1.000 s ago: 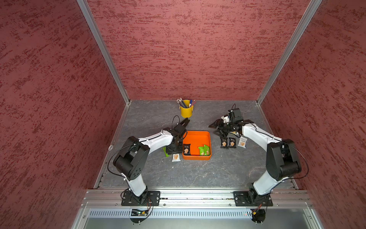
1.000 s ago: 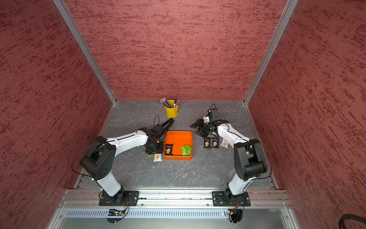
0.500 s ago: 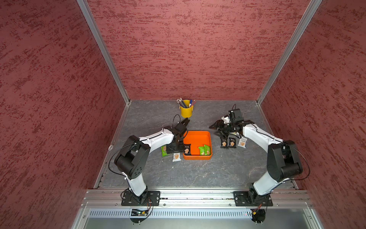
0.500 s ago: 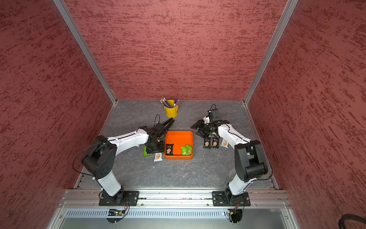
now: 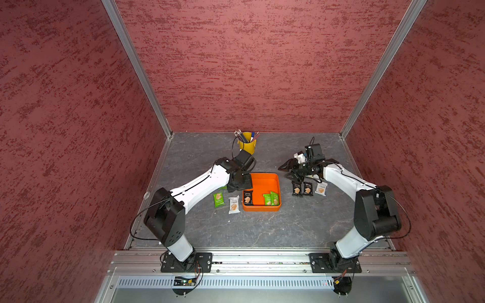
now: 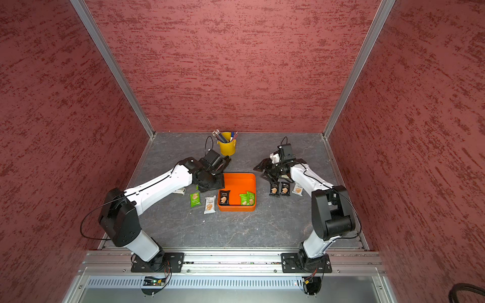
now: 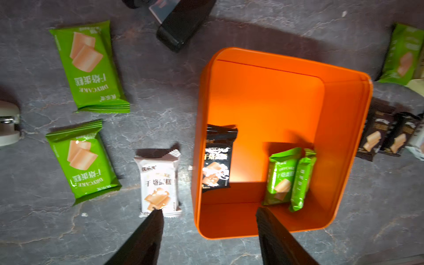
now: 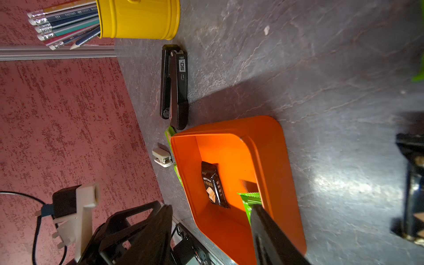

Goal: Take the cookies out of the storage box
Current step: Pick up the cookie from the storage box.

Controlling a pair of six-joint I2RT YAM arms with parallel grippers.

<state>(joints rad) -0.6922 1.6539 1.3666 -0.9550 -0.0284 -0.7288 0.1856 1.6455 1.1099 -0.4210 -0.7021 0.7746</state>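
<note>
Hovering | left tool (image 7: pixel 208 211) spread above storage box (image 7: pixel 344 142) | right tool (image 8: pixel 211 206) spread nearby

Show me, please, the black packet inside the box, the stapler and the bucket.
black packet (image 7: pixel 216 160): left wrist view, middle of its printed face.
stapler (image 8: pixel 181 91): right wrist view, its upper arm.
bucket (image 5: pixel 248 144): a top view, its outer wall.

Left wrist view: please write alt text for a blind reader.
An orange storage box holds one black cookie packet and two green packets. The open left hand is empty. A white packet and others lie outside on the grey table.
</note>
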